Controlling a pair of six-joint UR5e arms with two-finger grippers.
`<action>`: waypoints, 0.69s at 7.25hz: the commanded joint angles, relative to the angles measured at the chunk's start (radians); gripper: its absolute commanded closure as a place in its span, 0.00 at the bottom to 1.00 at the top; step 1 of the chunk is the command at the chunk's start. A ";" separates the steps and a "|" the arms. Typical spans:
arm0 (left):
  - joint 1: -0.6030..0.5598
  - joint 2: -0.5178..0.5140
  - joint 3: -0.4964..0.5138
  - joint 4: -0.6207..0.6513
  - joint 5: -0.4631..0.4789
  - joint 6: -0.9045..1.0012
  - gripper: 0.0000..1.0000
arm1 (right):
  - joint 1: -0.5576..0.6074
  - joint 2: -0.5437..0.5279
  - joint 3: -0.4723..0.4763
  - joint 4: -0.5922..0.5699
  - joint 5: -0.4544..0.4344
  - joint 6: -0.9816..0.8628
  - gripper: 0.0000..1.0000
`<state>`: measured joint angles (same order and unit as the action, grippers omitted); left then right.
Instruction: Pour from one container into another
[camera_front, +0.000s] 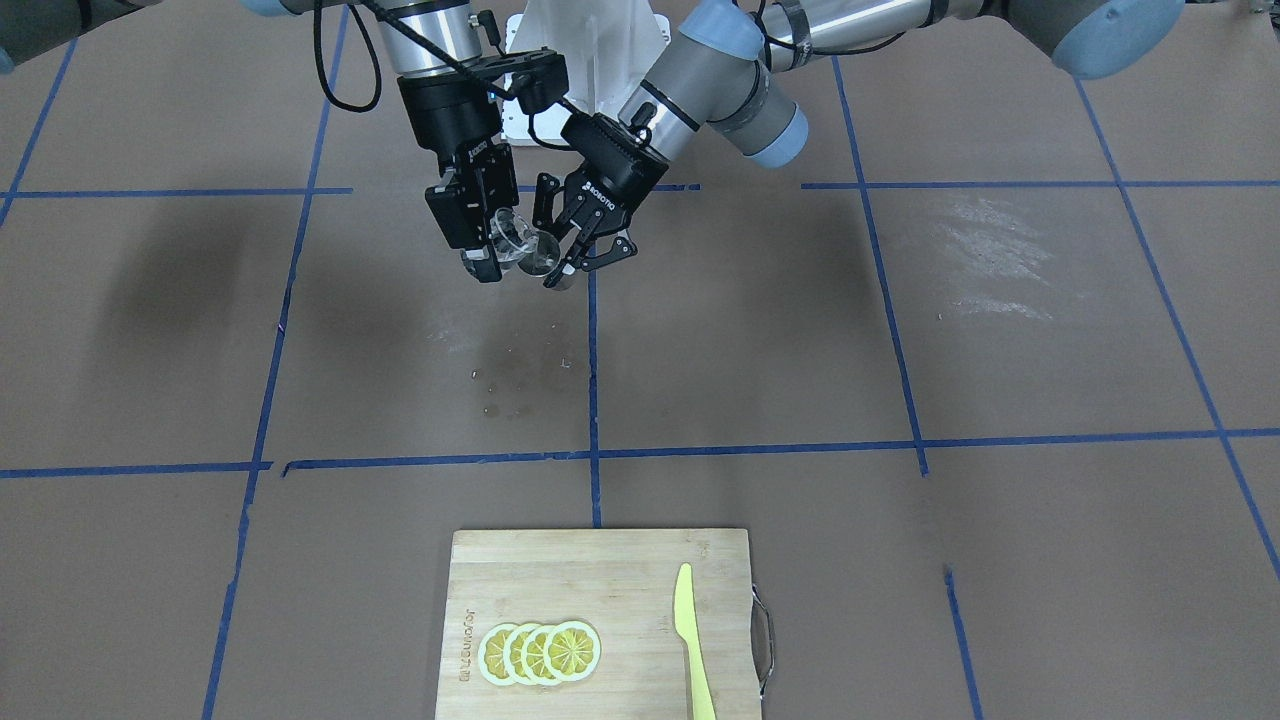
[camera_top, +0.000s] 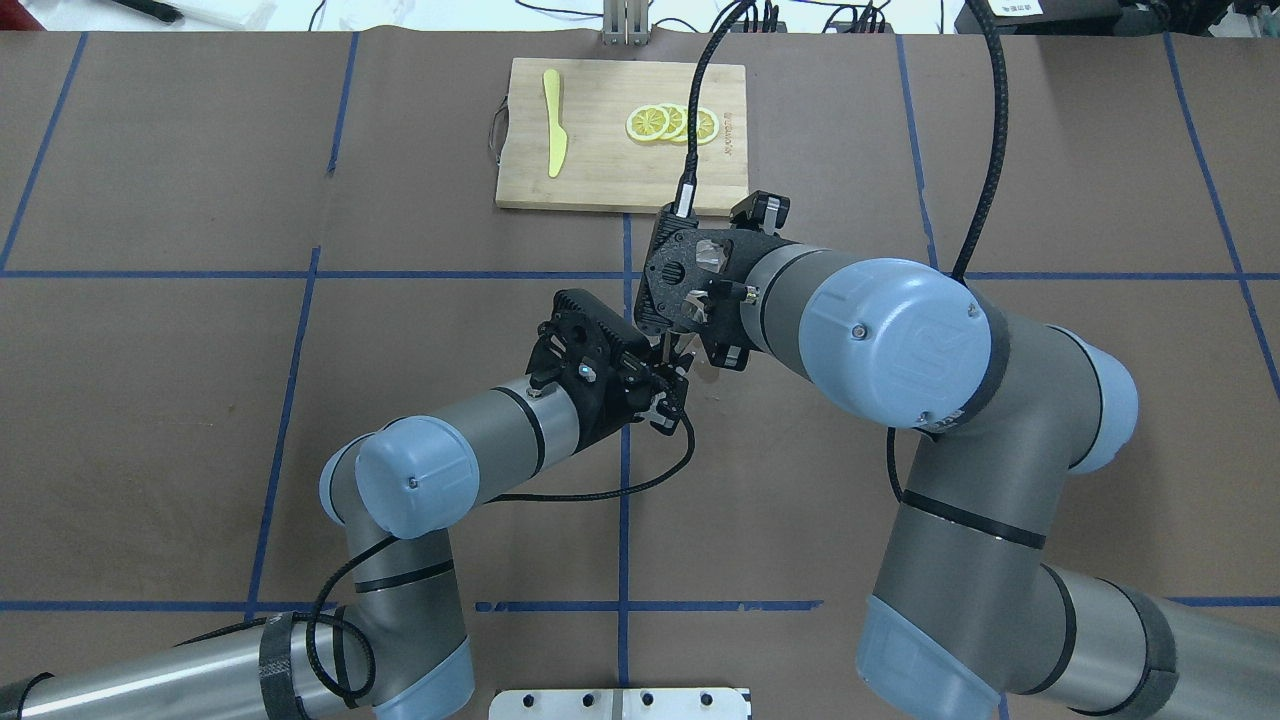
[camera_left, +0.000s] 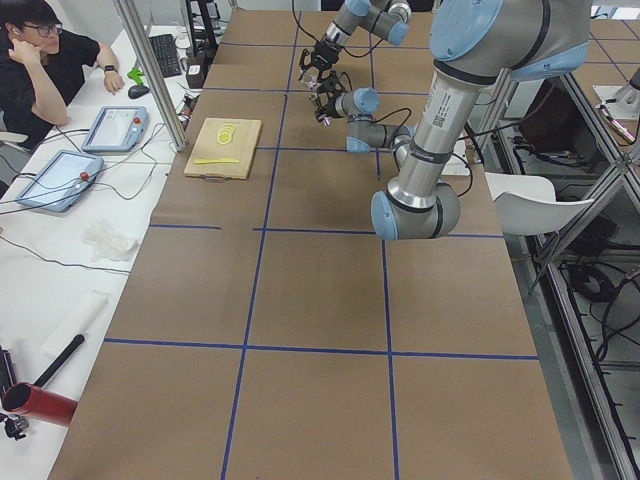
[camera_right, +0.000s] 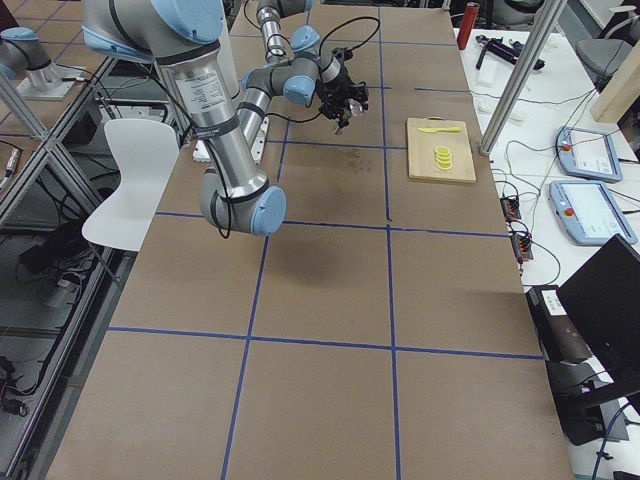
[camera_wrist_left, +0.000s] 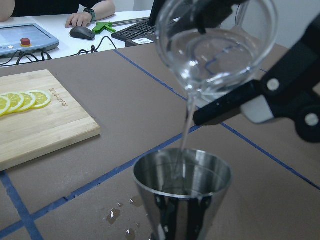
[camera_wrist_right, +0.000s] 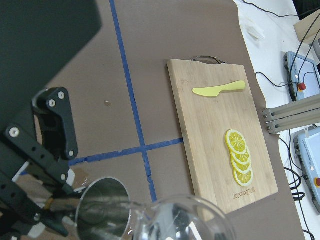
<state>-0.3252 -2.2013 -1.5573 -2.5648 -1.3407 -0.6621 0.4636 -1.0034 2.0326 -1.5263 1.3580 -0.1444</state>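
The clear glass cup (camera_front: 513, 238) hangs tilted above the table with my right gripper (camera_front: 497, 252) shut on it. Its lip leans over the silver jigger (camera_front: 553, 270), which my left gripper (camera_front: 568, 270) is shut on, just below and beside the cup. The left wrist view shows a thin stream of water running from the glass cup (camera_wrist_left: 215, 45) into the upright jigger (camera_wrist_left: 182, 192). From the right wrist, the cup's rim (camera_wrist_right: 185, 222) and the jigger's mouth (camera_wrist_right: 102, 205) show side by side. In the overhead view the arms hide both vessels.
A wooden cutting board (camera_front: 620, 570) lies at the table's far side, with lemon slices (camera_front: 540, 652) and a yellow plastic knife (camera_front: 690, 640) on it. Wet spots (camera_front: 500, 385) mark the brown paper under the grippers. An operator (camera_left: 40, 60) sits at the side desk.
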 joint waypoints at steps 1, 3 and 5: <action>0.000 0.000 0.000 0.000 0.000 -0.002 1.00 | -0.011 0.008 -0.002 -0.020 -0.030 -0.027 1.00; 0.000 0.000 0.000 0.000 0.000 -0.005 1.00 | -0.011 0.008 -0.002 -0.020 -0.031 -0.058 1.00; 0.000 0.000 0.000 -0.002 0.000 -0.008 1.00 | -0.011 0.003 -0.005 -0.020 -0.037 -0.069 1.00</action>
<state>-0.3252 -2.2014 -1.5570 -2.5659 -1.3407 -0.6687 0.4526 -0.9972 2.0290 -1.5461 1.3259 -0.2036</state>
